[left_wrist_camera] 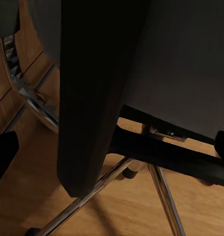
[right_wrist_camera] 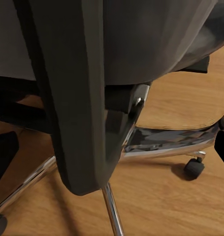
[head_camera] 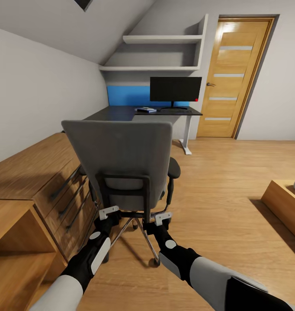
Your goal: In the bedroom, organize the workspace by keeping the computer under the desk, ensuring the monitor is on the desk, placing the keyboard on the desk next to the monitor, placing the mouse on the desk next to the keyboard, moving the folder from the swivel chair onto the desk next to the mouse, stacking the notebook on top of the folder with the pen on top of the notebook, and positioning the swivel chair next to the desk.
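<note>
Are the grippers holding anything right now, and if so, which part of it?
Neither seems to grip the chair: each is wide open around one black upright of its back frame.

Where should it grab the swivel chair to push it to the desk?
Probably the black frame behind the swivel chair backrest, from the rear: its two uprights face the left gripper and right gripper, and the desk lies straight ahead.

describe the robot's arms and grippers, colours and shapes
Both arms have light grey upper shells, black forearm sections and black wrists, each with a round white disc. The left gripper and right gripper are pale grey blocky brackets. No cables visible.
</note>
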`<state>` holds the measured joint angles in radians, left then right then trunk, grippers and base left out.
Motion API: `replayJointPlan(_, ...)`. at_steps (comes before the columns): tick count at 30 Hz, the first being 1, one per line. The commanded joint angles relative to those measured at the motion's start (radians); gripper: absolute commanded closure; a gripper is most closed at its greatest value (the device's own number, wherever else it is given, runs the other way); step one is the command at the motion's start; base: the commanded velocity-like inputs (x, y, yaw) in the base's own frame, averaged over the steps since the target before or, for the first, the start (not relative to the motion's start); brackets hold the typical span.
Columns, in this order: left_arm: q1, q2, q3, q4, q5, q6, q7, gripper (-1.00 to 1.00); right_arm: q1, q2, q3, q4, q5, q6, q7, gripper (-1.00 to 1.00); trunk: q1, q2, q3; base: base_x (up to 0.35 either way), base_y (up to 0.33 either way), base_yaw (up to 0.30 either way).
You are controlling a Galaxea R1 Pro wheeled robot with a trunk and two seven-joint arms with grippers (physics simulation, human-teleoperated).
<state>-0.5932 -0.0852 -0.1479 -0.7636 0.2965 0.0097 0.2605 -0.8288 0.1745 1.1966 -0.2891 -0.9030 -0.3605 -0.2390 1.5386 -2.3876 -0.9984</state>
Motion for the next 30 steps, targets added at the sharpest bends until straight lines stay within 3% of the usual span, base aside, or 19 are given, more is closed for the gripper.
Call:
replayJointPlan(1,0.000,0.001,-0.005,-0.001,0.009,0.001,0.008,-1.00,-0.001,0.000,0.008,0.000,-0.007,-0.004,-0.006,-1.00,0.000,0.000,-0.001,0.102,0.000,0.000)
replayJointPlan(30,0.000,0.001,-0.005,-0.002,0.009,0.001,0.006,-1.00,-0.001,0.000,0.007,-0.002,-0.007,-0.003,-0.010,-1.00,0.000,0.000,0.005,0.046,0.000,-0.047)
